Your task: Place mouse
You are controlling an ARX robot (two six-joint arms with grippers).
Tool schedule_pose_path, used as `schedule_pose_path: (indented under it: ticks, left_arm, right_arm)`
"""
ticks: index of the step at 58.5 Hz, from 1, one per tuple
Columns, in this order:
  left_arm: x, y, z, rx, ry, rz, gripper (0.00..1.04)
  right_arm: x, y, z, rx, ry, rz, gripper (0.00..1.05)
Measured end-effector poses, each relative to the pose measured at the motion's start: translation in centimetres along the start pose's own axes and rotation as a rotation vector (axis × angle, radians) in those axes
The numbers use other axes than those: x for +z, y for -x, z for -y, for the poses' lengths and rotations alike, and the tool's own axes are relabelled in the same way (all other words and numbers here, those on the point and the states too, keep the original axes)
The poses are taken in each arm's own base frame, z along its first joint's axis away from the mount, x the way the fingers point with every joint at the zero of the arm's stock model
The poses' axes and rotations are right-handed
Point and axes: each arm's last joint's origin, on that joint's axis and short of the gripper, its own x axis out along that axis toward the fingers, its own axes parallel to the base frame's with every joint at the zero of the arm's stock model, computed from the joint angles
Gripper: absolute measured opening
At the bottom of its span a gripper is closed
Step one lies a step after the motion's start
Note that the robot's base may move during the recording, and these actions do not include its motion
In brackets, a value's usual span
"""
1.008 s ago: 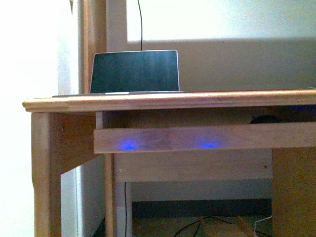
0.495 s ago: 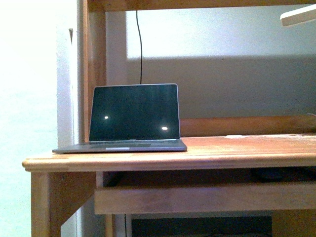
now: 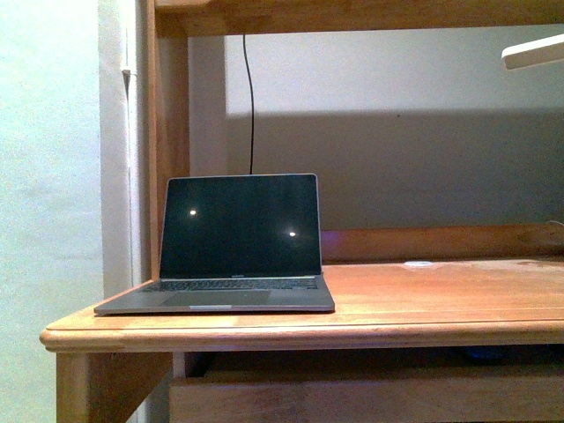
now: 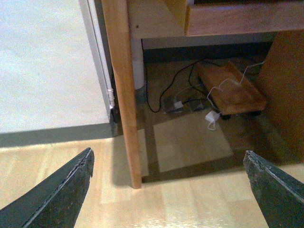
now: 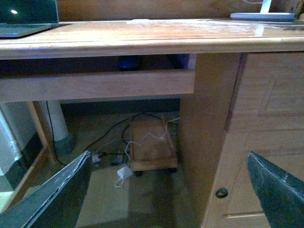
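Jaws of both arms stand apart, empty; the front view has risen, revealing the keyboard [image 3: 231, 284] of the laptop [image 3: 238, 233].

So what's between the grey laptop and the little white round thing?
Nothing; the front view shows bare wooden desktop between the open grey laptop and small white disc.

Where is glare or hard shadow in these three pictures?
Front view: two small bright reflections on the dark laptop screen; a hard-edged shadow crosses the wall behind. Left wrist view: a pale light patch on the floor under the desk. Right wrist view: whitish sheen on the desk top.
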Motion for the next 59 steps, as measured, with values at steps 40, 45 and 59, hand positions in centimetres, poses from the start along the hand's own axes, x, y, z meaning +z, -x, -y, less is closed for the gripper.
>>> schedule_pose_path:
  ticks: [40, 45, 59]
  left_arm:
    - [3.5, -21.3, -1.9, -0.168, -1.286, 0.33, 0.97]
    - [3.6, -22.7, -1.5, -0.177, -1.315, 0.353, 0.97]
    - [2.9, -26.4, -0.9, -0.21, -1.368, 0.386, 0.97]
  right_arm:
    - [0.0, 0.0, 0.0, 0.0, 0.0, 0.0, 0.97]
    - [0.0, 0.0, 0.0, 0.0, 0.0, 0.0, 0.97]
    - [0.0, 0.0, 0.0, 0.0, 0.0, 0.0, 0.97]
